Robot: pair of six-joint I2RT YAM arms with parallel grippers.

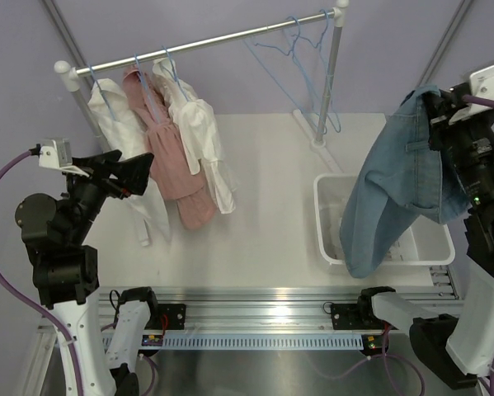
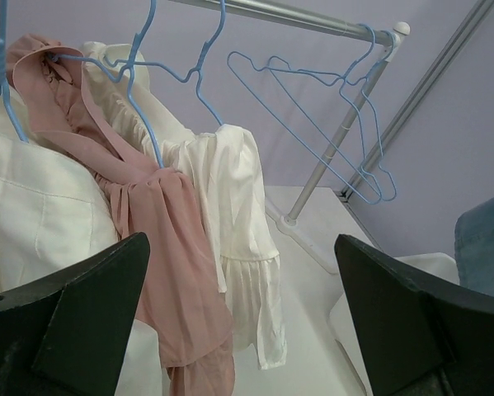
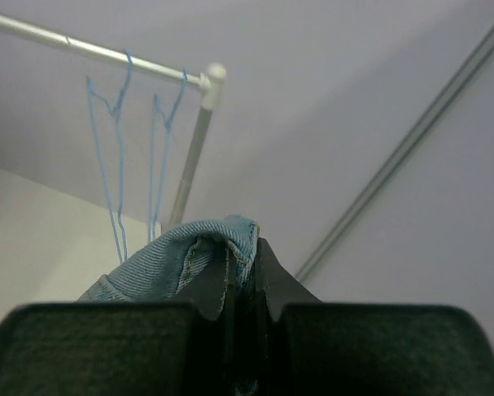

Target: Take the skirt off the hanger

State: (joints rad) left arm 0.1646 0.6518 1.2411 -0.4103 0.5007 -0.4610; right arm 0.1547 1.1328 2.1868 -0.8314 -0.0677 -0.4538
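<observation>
Right fingers point(image 3: 273, 285) pinch denim skirt point(image 1: 395, 177) hanging above white bin point(image 1: 424, 252).

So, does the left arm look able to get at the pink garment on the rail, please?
Probably yes: the left gripper is open and empty, facing the pink garment hanging just ahead, with nothing between them.

My right gripper point(image 1: 433, 104) is clamped on the waistband of the denim skirt point(image 1: 395, 181). The skirt hangs free, with its lower edge over the white bin point(image 1: 322, 216) on the table point(image 1: 271, 181). My left gripper point(image 1: 135, 158) is raised with its jaws spread, close to a white garment point(image 1: 119, 124) on the rail point(image 1: 205, 43). Two blue hangers point(image 1: 300, 41) hang bare at the rail's right end.
</observation>
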